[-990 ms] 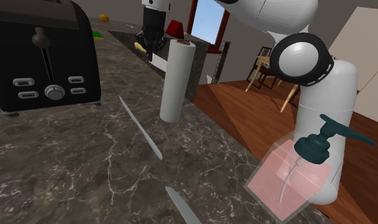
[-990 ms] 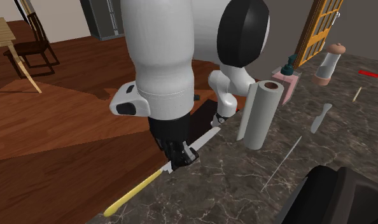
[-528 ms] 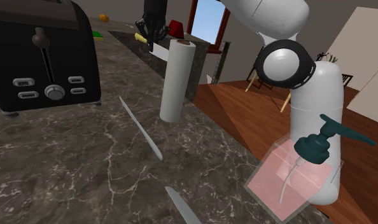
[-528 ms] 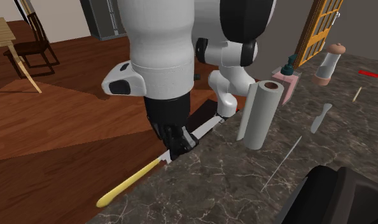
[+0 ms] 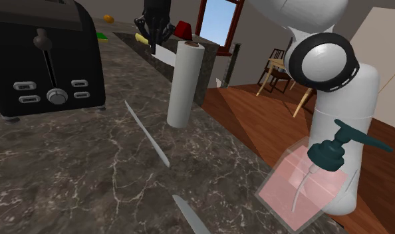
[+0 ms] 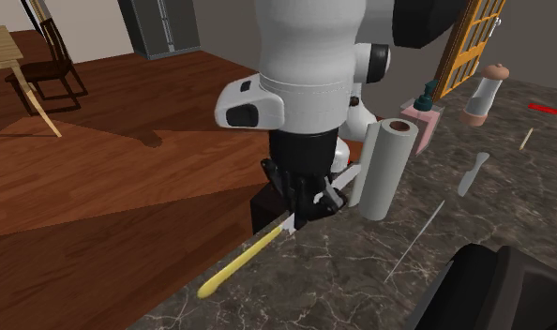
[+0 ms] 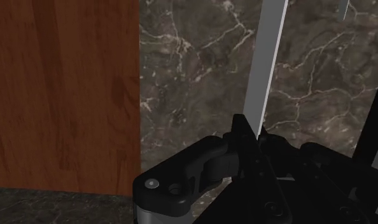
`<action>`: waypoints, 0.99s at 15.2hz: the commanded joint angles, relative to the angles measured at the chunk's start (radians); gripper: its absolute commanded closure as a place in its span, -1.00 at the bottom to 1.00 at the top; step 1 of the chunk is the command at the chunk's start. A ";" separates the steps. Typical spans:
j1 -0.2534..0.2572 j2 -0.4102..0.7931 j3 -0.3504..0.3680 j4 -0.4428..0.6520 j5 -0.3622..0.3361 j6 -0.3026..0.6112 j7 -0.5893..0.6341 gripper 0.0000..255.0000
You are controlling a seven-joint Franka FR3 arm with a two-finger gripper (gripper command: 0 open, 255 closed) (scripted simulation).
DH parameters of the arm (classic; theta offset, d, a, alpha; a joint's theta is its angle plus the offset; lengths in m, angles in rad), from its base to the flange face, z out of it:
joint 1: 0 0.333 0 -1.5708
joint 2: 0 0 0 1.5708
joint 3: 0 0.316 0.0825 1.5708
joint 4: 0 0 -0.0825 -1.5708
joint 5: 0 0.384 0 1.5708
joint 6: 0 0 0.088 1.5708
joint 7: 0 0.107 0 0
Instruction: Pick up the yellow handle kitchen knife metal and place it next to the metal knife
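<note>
Worktop middle carries the metal knife, with the roll standing just beyond. Farther along that edge, the gripper is clamped on the yellow knife where blade meets handle (seemingly for balance) and holds it clear. Its length follows the edge, blade toward the roll.

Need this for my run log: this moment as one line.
gripper: shut on knife | knife: lifted, yellow handle past counter edge | placing: not done

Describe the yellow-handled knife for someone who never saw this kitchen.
On the marble counter stands a white paper roll. Beside it, black fingers clasp a knife by its blade. Only this one has a yellow handle; the knife lying nearby is grey.
</note>
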 commanded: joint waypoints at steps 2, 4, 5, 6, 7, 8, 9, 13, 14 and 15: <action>0.035 -0.080 0.020 -0.115 0.008 0.036 0.062 1.00; 0.058 -0.117 0.035 -0.168 0.012 0.053 0.103 1.00; 0.070 -0.132 0.042 -0.191 0.014 0.060 0.124 1.00; 0.082 -0.147 0.050 -0.211 0.016 0.066 0.145 1.00; 0.094 -0.160 0.058 -0.229 0.018 0.071 0.166 1.00; 0.107 -0.171 0.066 -0.245 0.019 0.076 0.187 1.00; 0.119 -0.182 0.075 -0.260 0.021 0.080 0.209 1.00; 0.170 -0.210 0.111 -0.299 0.024 0.091 0.298 1.00; 0.184 -0.214 0.121 -0.304 0.024 0.093 0.321 1.00; 0.197 -0.217 0.131 -0.308 0.024 0.094 0.344 1.00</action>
